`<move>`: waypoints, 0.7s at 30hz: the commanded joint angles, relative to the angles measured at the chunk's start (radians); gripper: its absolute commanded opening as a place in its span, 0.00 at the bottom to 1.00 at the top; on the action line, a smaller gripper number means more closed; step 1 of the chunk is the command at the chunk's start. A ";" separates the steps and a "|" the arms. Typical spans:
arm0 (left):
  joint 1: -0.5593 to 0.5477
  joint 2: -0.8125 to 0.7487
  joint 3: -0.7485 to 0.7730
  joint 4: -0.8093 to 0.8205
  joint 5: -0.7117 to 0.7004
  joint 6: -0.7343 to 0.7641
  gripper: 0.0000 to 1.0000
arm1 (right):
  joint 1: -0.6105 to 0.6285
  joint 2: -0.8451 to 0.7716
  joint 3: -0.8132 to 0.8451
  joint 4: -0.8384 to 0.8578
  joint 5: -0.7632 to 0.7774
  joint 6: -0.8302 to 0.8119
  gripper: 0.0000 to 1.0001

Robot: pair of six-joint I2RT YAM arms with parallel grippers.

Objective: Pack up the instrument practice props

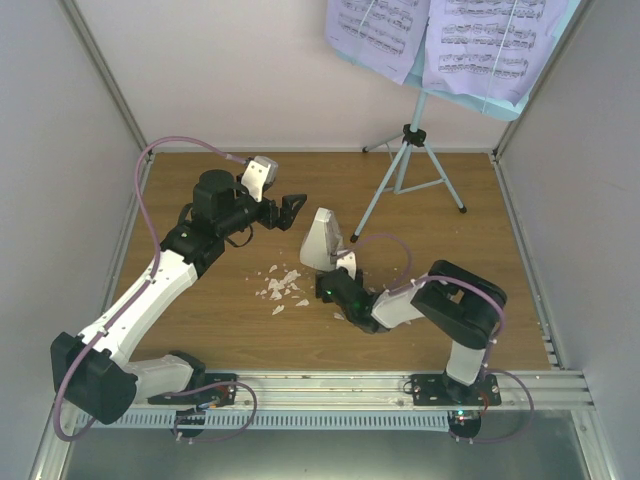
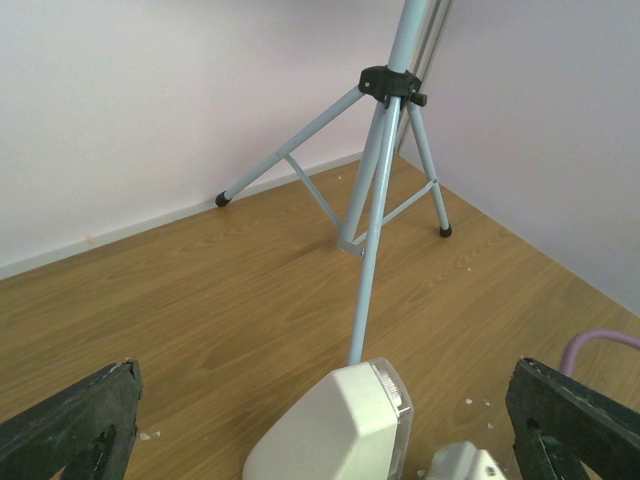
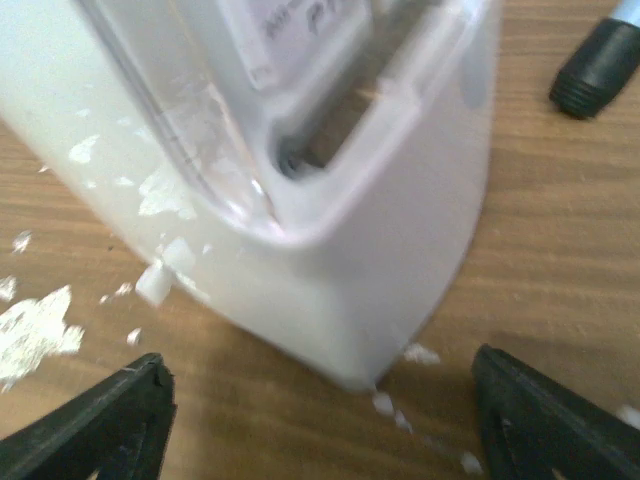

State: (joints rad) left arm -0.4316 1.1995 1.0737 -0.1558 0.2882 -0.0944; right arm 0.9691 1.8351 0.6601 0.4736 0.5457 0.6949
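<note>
The light-blue music stand (image 1: 408, 165) stands at the back right on its tripod. Its desk (image 1: 505, 100) holds lavender sheet-music pages (image 1: 380, 30). The white pyramid metronome (image 1: 320, 240) stands upright mid-table. My left gripper (image 1: 291, 209) is open and empty, in the air just left of the metronome's top. In the left wrist view its gripper (image 2: 320, 445) frames the metronome (image 2: 340, 430), with the tripod (image 2: 385, 180) behind. My right gripper (image 1: 331, 286) is open, low at the metronome's near base. In the right wrist view its fingers (image 3: 100, 425) straddle the metronome's corner (image 3: 330, 250) without touching it.
White crumbs (image 1: 281, 285) lie scattered on the wooden table (image 1: 460, 259) left of the right gripper, and around the metronome's base (image 3: 40, 330). A black tripod foot (image 3: 598, 65) sits just behind the metronome. Pale walls close in the back and both sides.
</note>
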 commanded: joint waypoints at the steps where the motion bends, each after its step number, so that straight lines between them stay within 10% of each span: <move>1: 0.003 -0.020 -0.010 0.022 -0.009 0.010 0.99 | -0.007 -0.069 -0.146 0.123 -0.118 -0.063 0.87; 4: 0.003 -0.019 -0.009 0.023 -0.003 0.007 0.99 | -0.007 -0.097 -0.194 0.199 -0.155 -0.096 0.99; 21: 0.004 -0.021 -0.007 0.018 -0.005 0.016 0.99 | -0.048 0.064 -0.052 0.095 -0.112 -0.055 1.00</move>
State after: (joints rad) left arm -0.4316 1.1995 1.0725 -0.1577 0.2874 -0.0933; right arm 0.9279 1.8446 0.5949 0.6716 0.4110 0.6029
